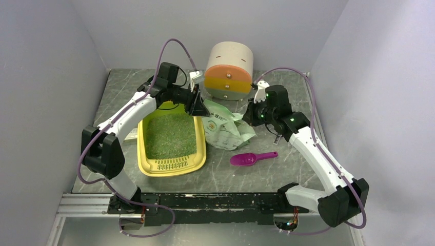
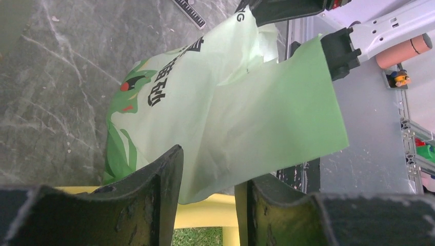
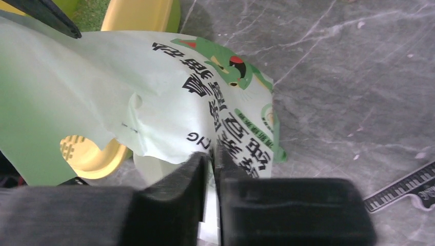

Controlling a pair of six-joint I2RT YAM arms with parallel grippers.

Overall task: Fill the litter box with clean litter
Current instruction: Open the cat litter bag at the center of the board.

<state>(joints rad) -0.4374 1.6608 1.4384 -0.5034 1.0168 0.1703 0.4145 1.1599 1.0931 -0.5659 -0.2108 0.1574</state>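
From above, the litter box (image 1: 149,166) lies on the worktop (image 1: 256,177) under my left arm (image 1: 128,110). A bed of clean litter (image 1: 169,136) already covers its floor. The bag (image 1: 225,130) slumps just beside its right rim, between my two sets of jaws. The scoop (image 1: 251,158) lies on the worktop nearer my bases, and the drawer cabinet (image 1: 229,69) stands behind the bag.

My left wrist view shows the left jaws parted, with a flap of the bag (image 2: 246,118) hanging down into the gap. I judge the film is loose there and not pinched. Below the flap I see the yellow rim of the litter box (image 2: 205,215) and a sliver of the granules (image 2: 197,237).

My right wrist view shows the right jaws clenched on the printed edge of the bag (image 3: 128,87), so they carry it alone. A corner of the litter box (image 3: 138,15) shows at the top.

The main risk is that single thin pinch. If I lift or tip now, the slick film could slide out, or the bag could sag and pour onto the worktop short of the rim. The left jaws could also close beside the flap and catch nothing, or drop and nudge the tray away. I cannot tell how much litter the bag holds.
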